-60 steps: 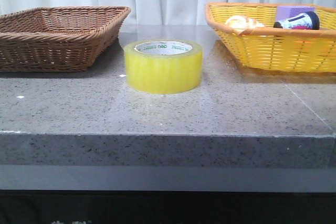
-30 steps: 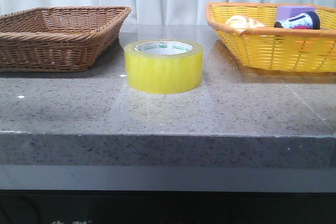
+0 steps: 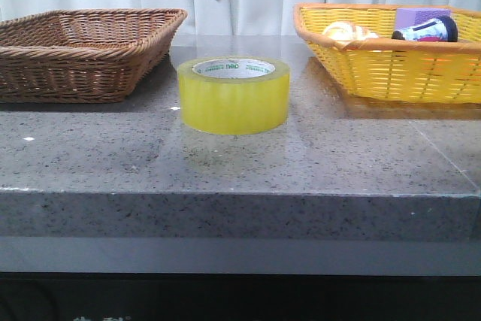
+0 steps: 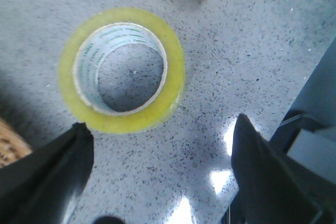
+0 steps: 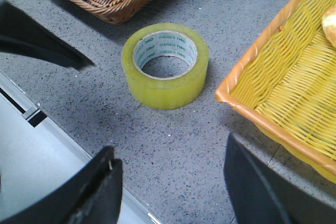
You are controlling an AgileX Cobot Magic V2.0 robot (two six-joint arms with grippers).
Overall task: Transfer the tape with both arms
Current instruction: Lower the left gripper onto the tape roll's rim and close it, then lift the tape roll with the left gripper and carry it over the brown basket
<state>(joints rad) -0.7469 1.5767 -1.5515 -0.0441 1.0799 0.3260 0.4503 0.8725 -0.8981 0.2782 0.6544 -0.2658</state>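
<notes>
On the gray table [image 3: 225,163], between the brown basket [image 3: 83,50] and the yellow basket [image 3: 391,65], the tape [image 3: 234,95] lies flat. Above it the left gripper [image 4: 157,177] is spread wide; the right gripper [image 5: 170,182] is only part open. Go straight down, one finger inside the ring

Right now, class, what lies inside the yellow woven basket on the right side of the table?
Above the yellow woven basket's wall show a purple block, a dark bottle and a pale rounded item. The wall hides their lower parts and the basket floor.
</notes>
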